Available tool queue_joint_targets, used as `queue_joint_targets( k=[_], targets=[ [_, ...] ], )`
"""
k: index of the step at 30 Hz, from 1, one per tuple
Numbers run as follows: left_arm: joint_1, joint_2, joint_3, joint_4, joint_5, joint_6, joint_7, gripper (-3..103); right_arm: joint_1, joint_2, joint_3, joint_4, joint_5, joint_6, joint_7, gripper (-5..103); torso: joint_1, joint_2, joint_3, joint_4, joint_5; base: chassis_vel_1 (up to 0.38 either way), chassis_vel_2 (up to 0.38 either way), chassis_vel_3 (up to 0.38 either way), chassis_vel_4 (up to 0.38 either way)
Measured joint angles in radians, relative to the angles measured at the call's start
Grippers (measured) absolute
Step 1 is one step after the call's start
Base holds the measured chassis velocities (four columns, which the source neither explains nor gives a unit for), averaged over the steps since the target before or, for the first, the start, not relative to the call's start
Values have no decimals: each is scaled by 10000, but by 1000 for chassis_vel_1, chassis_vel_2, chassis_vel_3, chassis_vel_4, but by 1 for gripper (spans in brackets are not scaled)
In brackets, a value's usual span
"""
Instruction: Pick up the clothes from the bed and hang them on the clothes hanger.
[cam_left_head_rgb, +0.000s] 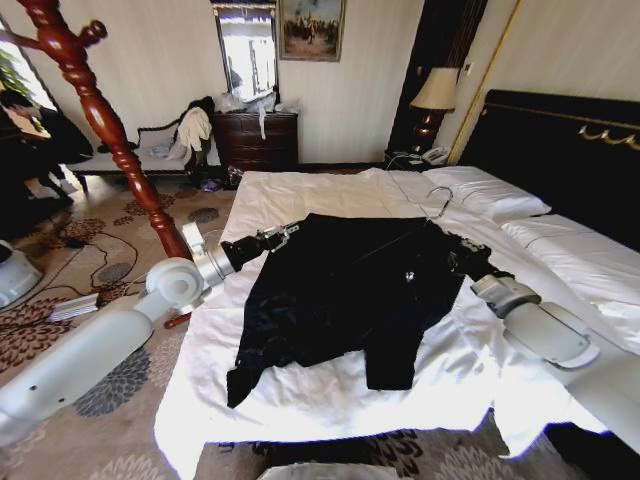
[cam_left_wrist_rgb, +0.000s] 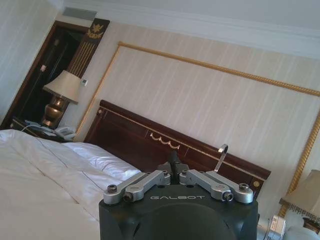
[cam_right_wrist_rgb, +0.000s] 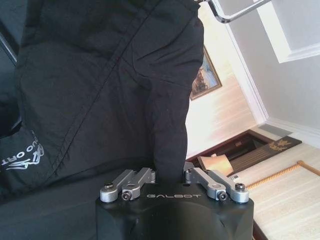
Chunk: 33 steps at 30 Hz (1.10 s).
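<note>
Two arms: both reach in from the lower corners of the head view and meet the black jacket from either side.
Left gripper: at centre left of the head view, at the jacket's left edge by the shoulder; in its own wrist view the jaws stand drawn together with a bit of black cloth seen between them.
Right gripper: right of centre in the head view, at the jacket's right edge; in its wrist view the fingers are clamped on a fold of the black fabric that rises from between them.
Clothes: black jacket held up by the grippers across the middle of the head view, sleeves trailing toward the lower edge, a small pale mark near its chest; the same cloth covers the upper left of the right wrist view.
Clothes hanger: silver hook sticks up at the jacket's collar, above and right of centre; the body of the hanger is hidden in the cloth.
Bed: white sheets under the jacket, pillows and dark gold-trimmed headboard at upper right.
Coat stand: red-brown turned wood, upper left, on the patterned carpet.
Lamp: top of frame, right of centre, beside the headboard.
</note>
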Motion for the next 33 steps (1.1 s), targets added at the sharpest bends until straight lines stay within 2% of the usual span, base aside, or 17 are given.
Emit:
queue_joint_targets(
  k=[5,7,9,13,16,21,25,26,31,33],
  targets=[
    [-1028,-467,1034,-44,14,42,-807,2,-21,-156,90,-100,161,-367,130,20,0,-1,1,0,1,0,0,0,0],
    [-1188,-556,1200,-44,14,47,-907,2,-29,-162,108,-101,188,-400,143,20,0,-1,0,-1,1,0,0,0,0],
    [-1908,-1012,1878,6,27,66,-1351,2,-59,-178,203,-107,362,-610,236,20,0,-1,0,-4,2,0,0,0,0],
    [-2515,-1474,2514,56,170,152,-1835,2,-68,-147,241,-173,503,-800,327,20,1,-2,0,-5,2,0,0,0,0],
    [-2669,-1594,2692,31,238,222,-2018,2,-78,-99,242,-211,549,-880,359,20,1,-1,0,-1,3,0,0,0,0],
    [-3131,-2162,3131,141,319,308,-2387,2,-100,-23,224,-284,624,-1029,398,20,0,-1,1,4,1,0,0,0,0],
    [-3925,-3311,3705,570,331,384,-2672,2,-166,-61,328,-289,806,-1176,445,20,0,-1,0,-7,3,0,0,0,0],
    [-3925,-3311,3705,570,331,384,-2672,2,-166,-61,328,-289,806,-1176,445,20,0,-1,0,-7,3,0,0,0,0],
    [-4572,-4436,4241,1057,529,499,-3071,2,-177,-153,422,-218,1168,-1358,484,20,0,-1,0,1,2,0,0,0,0],
    [-4625,-4564,4312,1155,603,513,-3129,2,-181,-149,428,-212,1188,-1372,484,20,0,-1,0,1,2,0,0,0,0]
  ],
)
